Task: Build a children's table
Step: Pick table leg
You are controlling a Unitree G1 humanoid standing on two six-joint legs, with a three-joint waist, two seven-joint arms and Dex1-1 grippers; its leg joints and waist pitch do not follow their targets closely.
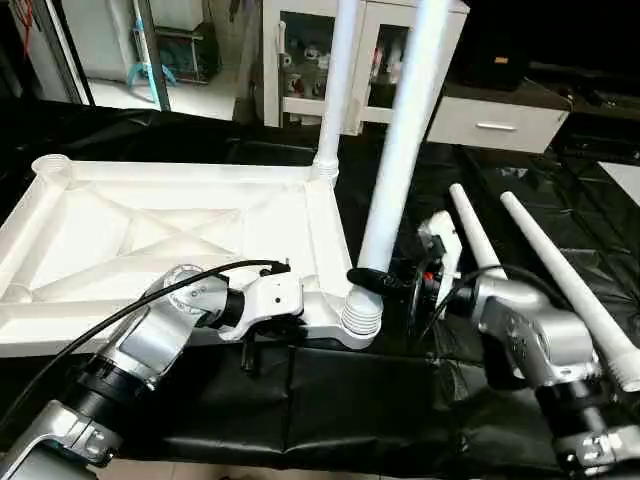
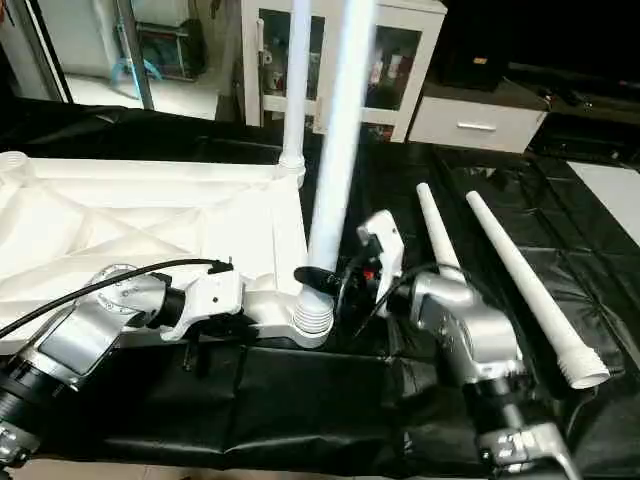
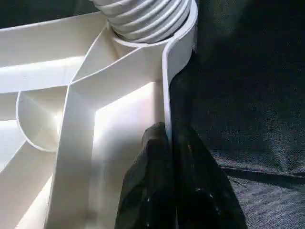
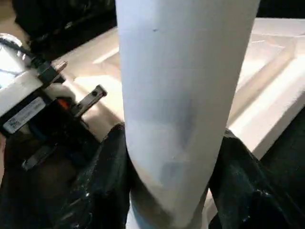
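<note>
Between the right gripper's [image 1: 385, 282] two black fingers stands the long tapered white tube leg [image 1: 395, 175], upright, its ribbed threaded foot in the near corner socket [image 1: 361, 322] of the white plastic rectangular table top [image 1: 170, 240], which lies underside up on black sheeting [image 1: 340, 400]. The fingers hold the leg low down, just above the socket. A second leg [image 1: 335, 90] already stands in the far corner socket. Two loose white tube legs [image 1: 560, 285] lie well apart from the fingers, on the far side of the right forearm.

Right eye view, same layout: left gripper [image 2: 200, 345] sits at the near rim of the top, just beside the socket.

Left wrist view: left fingers [image 3: 190, 186] are pinched nearly shut on the thin near rim wall [image 3: 167, 95], one finger each side. The ribbed foot [image 3: 143, 14] sits beyond the fingertips.

Right wrist view: right fingers [image 4: 102, 181] are half spread, wrapped on the leg either side.

Risks, as I judge them: the leg looks slightly tilted, so turning it could cross-thread or jam the foot. A smooth tube could slip in the grip and not turn. If the left pinch on the thin rim slips, the top could rotate with the leg.
</note>
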